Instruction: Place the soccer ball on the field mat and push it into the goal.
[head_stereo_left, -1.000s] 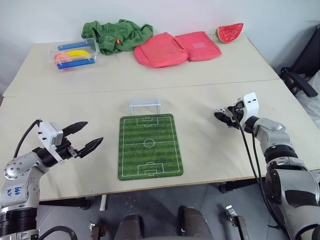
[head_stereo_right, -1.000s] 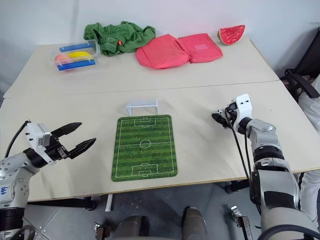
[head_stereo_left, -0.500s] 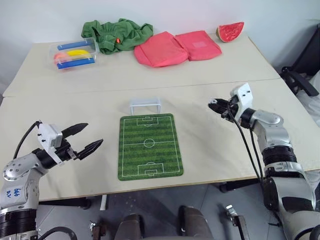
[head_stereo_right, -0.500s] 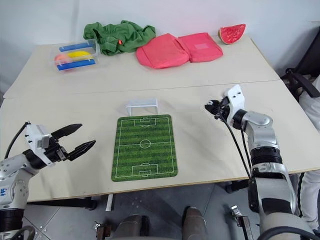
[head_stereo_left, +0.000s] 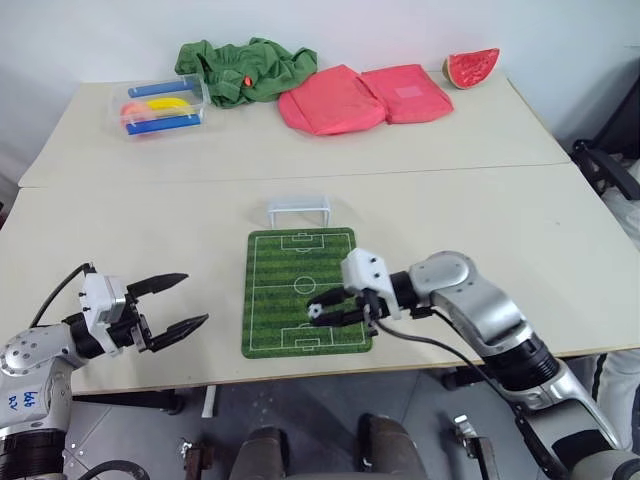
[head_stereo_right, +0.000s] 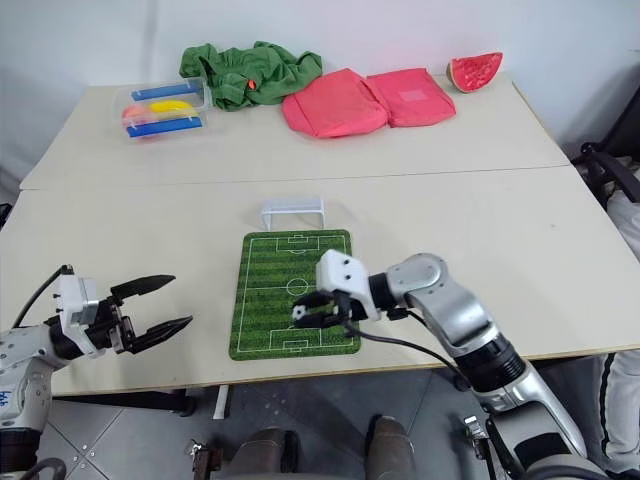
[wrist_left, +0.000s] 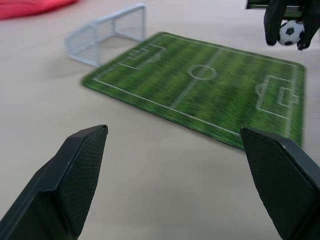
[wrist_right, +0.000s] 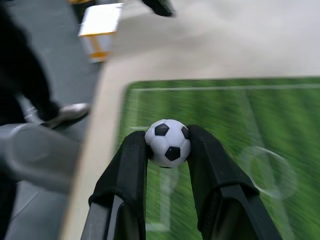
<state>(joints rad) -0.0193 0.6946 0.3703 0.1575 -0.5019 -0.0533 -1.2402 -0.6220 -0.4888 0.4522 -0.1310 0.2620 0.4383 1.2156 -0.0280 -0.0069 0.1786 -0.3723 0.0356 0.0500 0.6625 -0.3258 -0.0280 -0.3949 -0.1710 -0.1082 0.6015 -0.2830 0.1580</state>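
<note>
The green field mat (head_stereo_left: 290, 270) lies flat in the middle of the near table, and the small white goal (head_stereo_left: 297, 211) stands just past its far end. My right gripper (head_stereo_left: 322, 308) hovers over the mat's near half, pointing left, shut on the soccer ball (wrist_right: 168, 142), which sits pinched between the two fingertips. That ball (wrist_left: 290, 32) also shows at the upper right in the left wrist view. My left gripper (head_stereo_left: 195, 299) is open with nothing in it, left of the mat near the table's front edge.
On the far table lie a green cloth (head_stereo_left: 245, 68), folded red cloths (head_stereo_left: 365, 95), a watermelon slice (head_stereo_left: 471, 67) and a clear box (head_stereo_left: 163, 103) of coloured items. A black chair (head_stereo_left: 610, 165) stands off the right edge.
My right arm swung from the table's right side leftward and toward the front edge, carrying the ball over the mat's near half. The left gripper drew back and down a little.
</note>
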